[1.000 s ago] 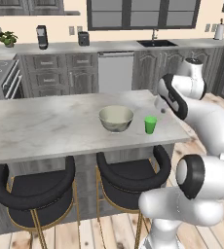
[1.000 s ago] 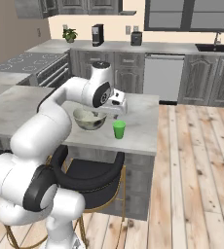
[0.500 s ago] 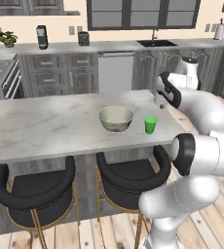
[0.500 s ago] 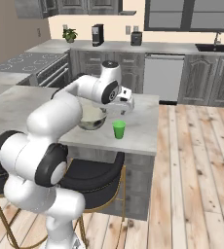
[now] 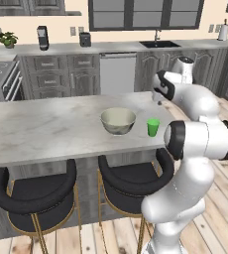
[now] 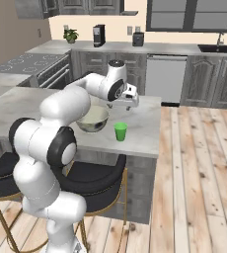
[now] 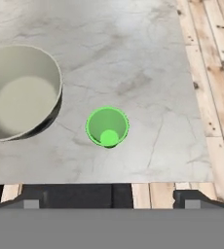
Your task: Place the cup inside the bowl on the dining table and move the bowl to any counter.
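A: The dining table (image 5: 46,124), a marble counter island, carries everything. The bowl (image 5: 118,120) sits upright near its right end, and the cup (image 5: 153,127) stands just beside it to the right, apart from it and not far from the near edge. The wall counter (image 5: 116,47) lies beyond, on the far side.

B: And the gripper (image 6: 127,102)?

A: It hovers above the table on the far side of the cup, jaws fully spread and holding nothing. In the hand view the cup (image 7: 107,126) sits almost centred below it, the bowl (image 7: 16,92) off to the left.

B: Risks?

A: The cup is small and tapered, so an off-centre descent would probably tip it or knock it off the near edge. A finger drifting left might clip the bowl's rim.
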